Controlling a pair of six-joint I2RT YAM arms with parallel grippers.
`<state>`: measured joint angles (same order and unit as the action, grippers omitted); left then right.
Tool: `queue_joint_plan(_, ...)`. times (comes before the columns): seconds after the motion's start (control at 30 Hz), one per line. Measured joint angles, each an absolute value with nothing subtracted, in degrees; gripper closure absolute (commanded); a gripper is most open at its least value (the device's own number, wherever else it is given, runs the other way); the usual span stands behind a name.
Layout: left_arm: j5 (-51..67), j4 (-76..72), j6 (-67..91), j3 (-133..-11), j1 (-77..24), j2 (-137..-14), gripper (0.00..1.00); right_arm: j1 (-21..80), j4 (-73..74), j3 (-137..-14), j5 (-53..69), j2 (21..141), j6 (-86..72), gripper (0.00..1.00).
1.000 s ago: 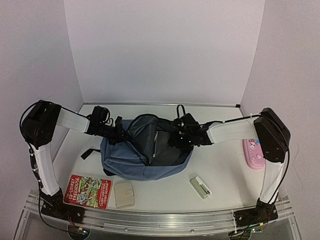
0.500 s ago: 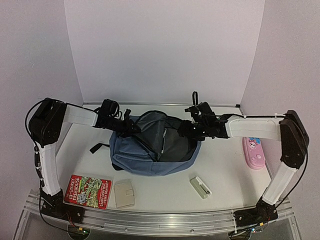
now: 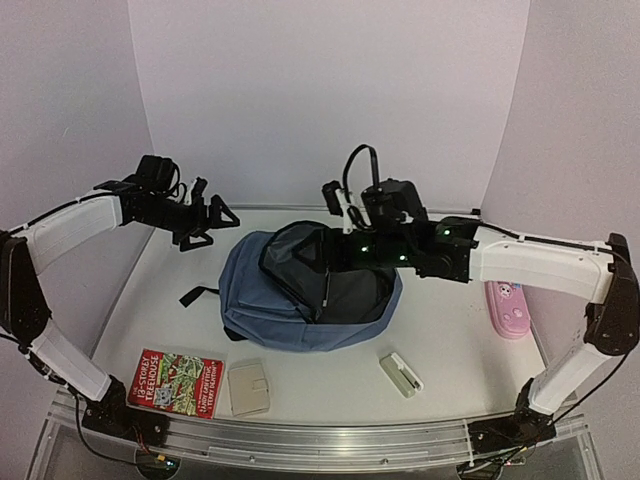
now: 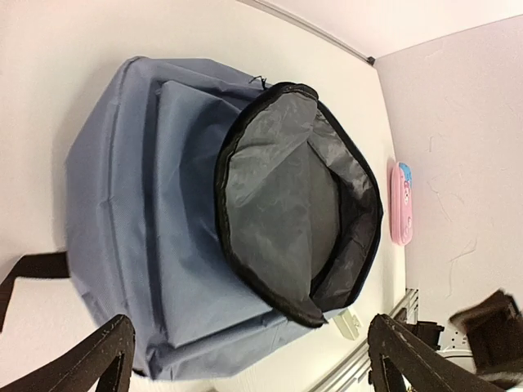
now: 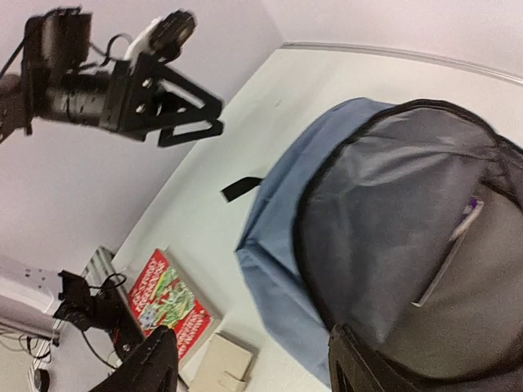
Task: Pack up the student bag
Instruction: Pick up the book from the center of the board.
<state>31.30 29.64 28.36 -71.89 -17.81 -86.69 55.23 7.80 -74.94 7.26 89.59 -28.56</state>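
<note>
The student bag (image 3: 270,300) is a slate-blue backpack lying mid-table, its main mouth (image 3: 330,285) gaping wide on grey lining. It fills the left wrist view (image 4: 139,204) and the right side of the right wrist view (image 5: 278,245). My left gripper (image 3: 208,216) hangs open in the air off the bag's back-left corner, with nothing between its fingers (image 4: 249,343). My right gripper (image 3: 335,205) hovers above the back rim of the mouth, jaws apart and empty (image 5: 261,367). A thin pale strip (image 5: 449,245) shows inside the lining.
A red illustrated book (image 3: 175,382) and a beige wallet-like case (image 3: 248,387) lie at the front left. A small white-and-green block (image 3: 401,374) sits front of the bag. A pink pencil case (image 3: 508,306) lies at the right wall. A black strap (image 3: 197,296) trails left.
My left gripper has opened, let go of the bag's left rim and lifted up and to the left. The right arm has risen above the bag. The bag shifted slightly right and settled.
</note>
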Motion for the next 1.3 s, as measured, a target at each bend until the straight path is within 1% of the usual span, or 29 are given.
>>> queue_joint_plan(0.17, 28.9, 39.9, 24.6, -76.0, -14.1, -83.3, 0.0, 62.3, 6.2, -81.7, 11.2, 98.9, -28.7, 0.41)
queue_joint_plan(0.3, 24.7, 42.1, 21.5, -76.6, -12.5, -80.3, 0.0, 65.6, 3.7, -86.1, 15.7, 108.3, -30.8, 0.42)
queue_joint_plan(0.47, 21.0, 40.1, 17.9, -71.6, -12.7, -74.2, 0.0, 67.0, 2.0, -90.5, 19.9, 118.7, -33.2, 0.42)
queue_joint_plan(0.63, 17.6, 38.3, 15.2, -66.1, -12.7, -72.6, 0.0, 67.0, 1.3, -96.5, 22.4, 127.3, -35.2, 0.4)
queue_joint_plan(0.9, 15.8, 36.9, 13.2, -64.4, -12.7, -72.2, 0.0, 67.2, 1.1, -101.3, 24.0, 135.1, -36.3, 0.39)
queue_joint_plan(1.3, 16.5, 36.9, 13.3, -64.4, -12.7, -73.6, 0.0, 67.8, 2.2, -109.8, 25.2, 143.7, -36.4, 0.39)
